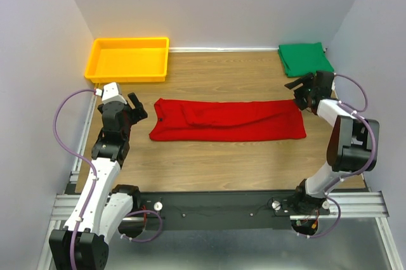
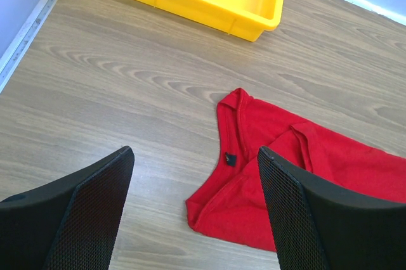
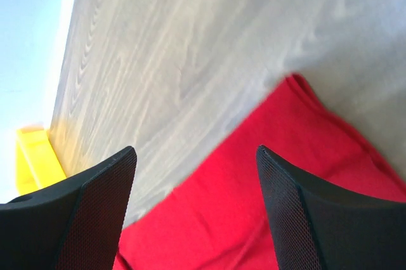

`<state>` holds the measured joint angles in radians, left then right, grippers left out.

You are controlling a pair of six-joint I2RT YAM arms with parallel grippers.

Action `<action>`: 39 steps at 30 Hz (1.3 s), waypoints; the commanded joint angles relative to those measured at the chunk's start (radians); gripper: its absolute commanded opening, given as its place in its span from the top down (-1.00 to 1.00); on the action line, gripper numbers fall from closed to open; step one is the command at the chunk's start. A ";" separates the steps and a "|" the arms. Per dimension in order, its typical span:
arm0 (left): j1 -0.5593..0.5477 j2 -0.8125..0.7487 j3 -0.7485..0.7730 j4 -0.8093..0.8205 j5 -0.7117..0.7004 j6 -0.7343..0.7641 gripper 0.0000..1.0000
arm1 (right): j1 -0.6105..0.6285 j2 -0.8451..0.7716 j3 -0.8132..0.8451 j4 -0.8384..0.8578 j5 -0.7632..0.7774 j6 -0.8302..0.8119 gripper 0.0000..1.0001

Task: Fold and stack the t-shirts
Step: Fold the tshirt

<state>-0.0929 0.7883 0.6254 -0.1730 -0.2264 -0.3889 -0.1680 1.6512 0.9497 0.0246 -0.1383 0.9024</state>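
Two arms rise from the near edge of the table (image 1: 216, 162), one on each side, and both reach toward the middle. The left gripper (image 1: 135, 108) hovers just beside the left end of the red t-shirt (image 1: 228, 121), its jaws spread wide and empty. In its wrist view the collar with a small dark label lies just ahead of the fingers, so I judge it is placed there to take that end. The right gripper (image 1: 299, 87) hangs near the far right corner of the same shirt, also wide and holding nothing, and its own view shows red cloth below its fingers. The red t-shirt lies flat as a long narrow band across the middle of the table. This suggests that the lengthwise folds are done and that a fold from end to end remains. Farther back, the green t-shirt (image 1: 306, 58) rests as a neat folded square at the far right corner, probably as the base for the stack. At the far left stands the yellow tray (image 1: 130, 78), apart from both shirts.
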 commanded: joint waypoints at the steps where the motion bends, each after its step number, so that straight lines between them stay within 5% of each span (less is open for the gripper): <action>1: 0.005 0.003 -0.013 0.018 0.006 0.010 -0.72 | 0.002 0.024 0.049 -0.053 0.066 -0.053 -0.65; 10: 0.005 0.025 -0.012 0.023 0.029 0.005 -0.72 | 0.069 -0.131 -0.087 -0.066 -0.161 -0.093 -0.59; 20: 0.005 0.029 -0.013 0.021 0.035 0.004 -0.72 | 0.301 -0.281 -0.333 0.050 -0.055 0.110 -0.61; 39: 0.007 0.034 -0.012 0.020 0.029 0.007 -0.72 | 0.433 0.038 -0.036 0.130 0.022 0.171 -0.61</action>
<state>-0.0929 0.8204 0.6239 -0.1730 -0.2066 -0.3889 0.2626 1.6562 0.8326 0.1318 -0.2039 1.0733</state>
